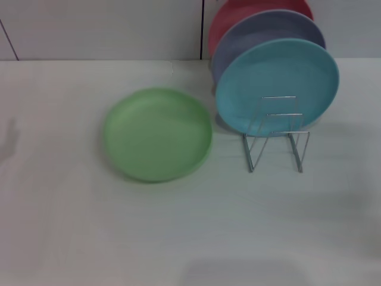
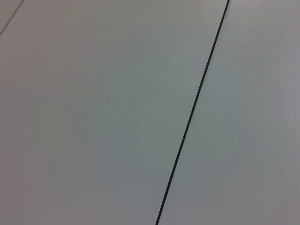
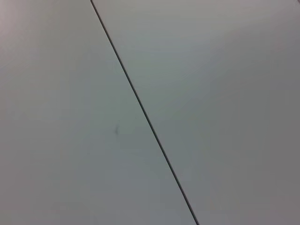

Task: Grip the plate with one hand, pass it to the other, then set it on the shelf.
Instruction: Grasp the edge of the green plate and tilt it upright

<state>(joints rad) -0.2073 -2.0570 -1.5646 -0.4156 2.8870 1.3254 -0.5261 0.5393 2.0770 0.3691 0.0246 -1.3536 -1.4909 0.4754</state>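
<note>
1. You have the green plate [image 1: 158,134] lying flat on the white table [image 1: 71,226], just to the left of the wire rack [image 1: 277,140] and apart from it.
2. The rack already carries a light blue plate [image 1: 277,80] at the front, a lavender plate [image 1: 262,30] behind it and a red plate [image 1: 238,15] at the back, all standing on edge. The free wire loops are in front of the blue one.
3. Neither gripper appears in any view, so you cannot tell whether the fingers are open or closed.
4. Judge the plate as light, stiff and smooth, so it will likely slip if pinched weakly. It lies flush on the table; take it at the raised rim, one finger over the edge and one under.
5. For the handover, leave the opposite rim free for the second gripper.
6. Only the head view shows the plates, rack and table. Both wrist views show nothing but a plain pale surface crossed by a thin dark seam [image 2: 197,103] [image 3: 140,108], so they tell you nothing about reach to the plate.
</note>
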